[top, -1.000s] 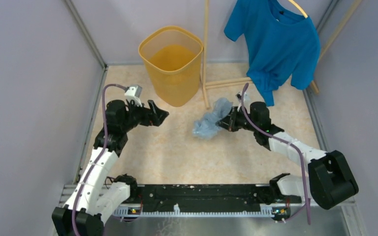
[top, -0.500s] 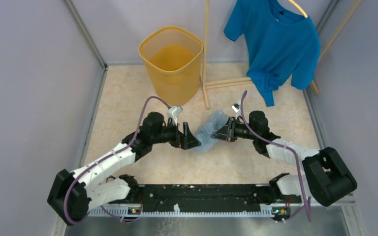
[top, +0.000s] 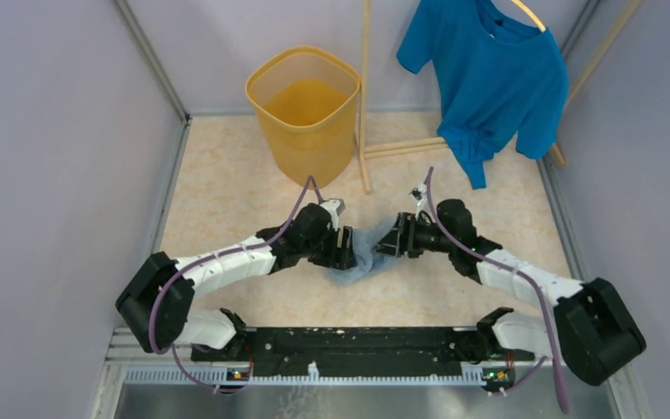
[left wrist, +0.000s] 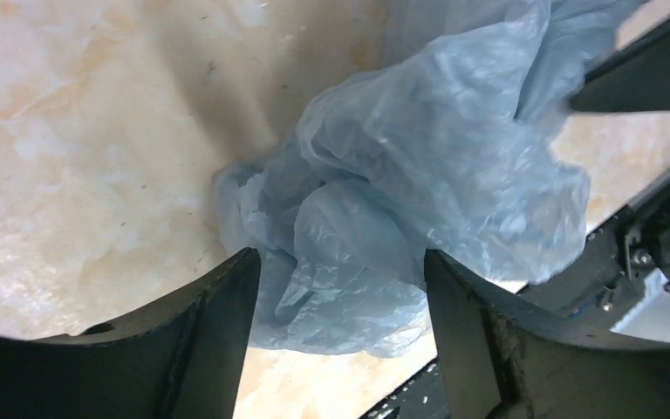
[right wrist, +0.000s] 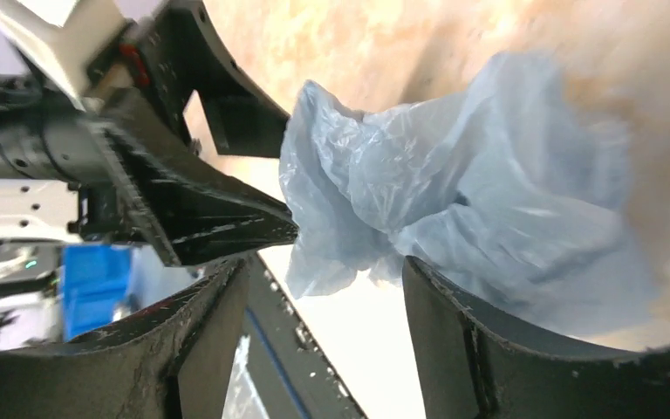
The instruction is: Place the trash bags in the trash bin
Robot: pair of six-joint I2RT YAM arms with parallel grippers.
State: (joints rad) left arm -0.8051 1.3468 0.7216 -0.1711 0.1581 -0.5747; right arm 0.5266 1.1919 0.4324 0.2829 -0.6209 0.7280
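The trash bag (top: 365,251), a crumpled pale blue film, lies on the beige floor between my two grippers. My left gripper (top: 345,247) reaches it from the left. In the left wrist view its jaws (left wrist: 340,255) stand open, with the bag (left wrist: 419,166) bunched between the fingers. My right gripper (top: 386,243) faces it from the right. It is open (right wrist: 324,262), and the bag (right wrist: 454,192) sits just past its fingertips, partly behind one finger. The yellow-orange trash bin (top: 304,113) stands upright at the back, apart from both arms.
A bright blue T-shirt (top: 488,74) hangs on a wooden rack (top: 365,96) at the back right, close beside the bin. Grey walls close in left and right. The black base rail (top: 358,345) runs along the near edge.
My left arm has swung right from beside the bin and put its jaws round the bag. My right gripper has lowered the bag and opened, letting it go.
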